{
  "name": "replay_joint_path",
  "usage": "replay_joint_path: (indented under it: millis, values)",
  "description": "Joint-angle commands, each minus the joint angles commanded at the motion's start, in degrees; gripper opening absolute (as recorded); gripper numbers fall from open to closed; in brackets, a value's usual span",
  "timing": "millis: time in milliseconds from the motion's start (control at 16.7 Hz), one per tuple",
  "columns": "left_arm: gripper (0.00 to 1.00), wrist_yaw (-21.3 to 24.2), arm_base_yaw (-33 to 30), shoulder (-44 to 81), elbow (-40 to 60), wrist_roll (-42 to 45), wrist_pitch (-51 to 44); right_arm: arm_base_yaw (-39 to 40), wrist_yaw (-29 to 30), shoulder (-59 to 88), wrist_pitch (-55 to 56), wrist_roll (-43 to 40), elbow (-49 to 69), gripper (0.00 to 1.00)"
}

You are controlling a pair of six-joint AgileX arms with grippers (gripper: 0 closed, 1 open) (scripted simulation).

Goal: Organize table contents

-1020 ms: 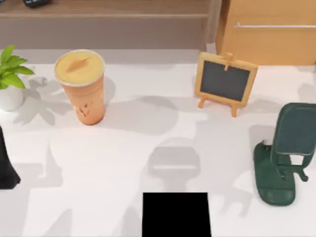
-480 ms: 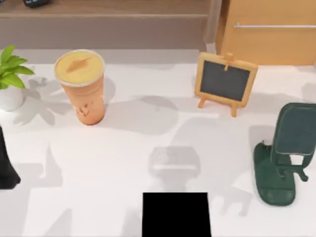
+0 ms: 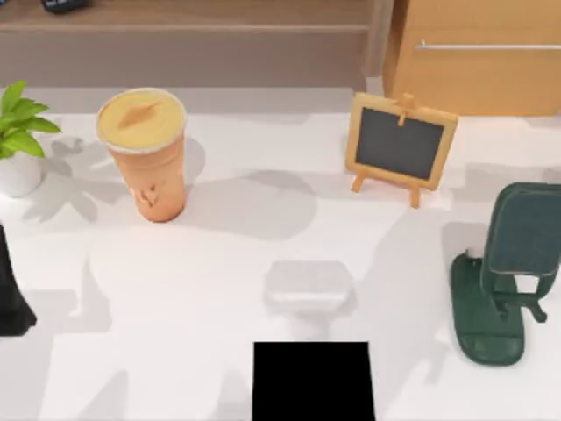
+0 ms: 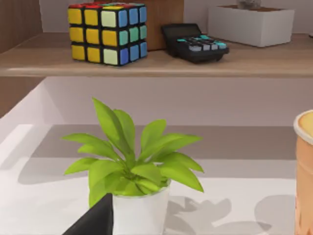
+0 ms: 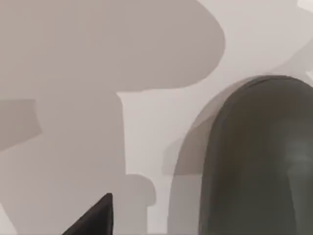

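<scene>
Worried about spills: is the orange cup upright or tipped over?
Upright. The orange cup stands on its base on the table, yellow lid on top, facing up.

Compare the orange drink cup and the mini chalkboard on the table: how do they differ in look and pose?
The orange drink cup is round and tapered with a yellow lid; the mini chalkboard is a flat dark panel in a wooden frame. The cup stands on its own base at the table's left; the chalkboard leans back on small easel legs toward the right. Both stand near the table's back edge, untouched.
</scene>
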Motion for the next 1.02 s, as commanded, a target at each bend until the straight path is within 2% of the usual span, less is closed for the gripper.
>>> replay_joint_path:
  millis: [360,1020]
  values:
    - [1.0,0.0,0.0,0.0,0.0,0.0,0.0,-0.02,0.01,1.3,3.01,0.01,-2.4,1.0]
    - [1.0,0.0,0.0,0.0,0.0,0.0,0.0,-0.02,0.01,1.3,3.01,0.01,-2.4,0.17]
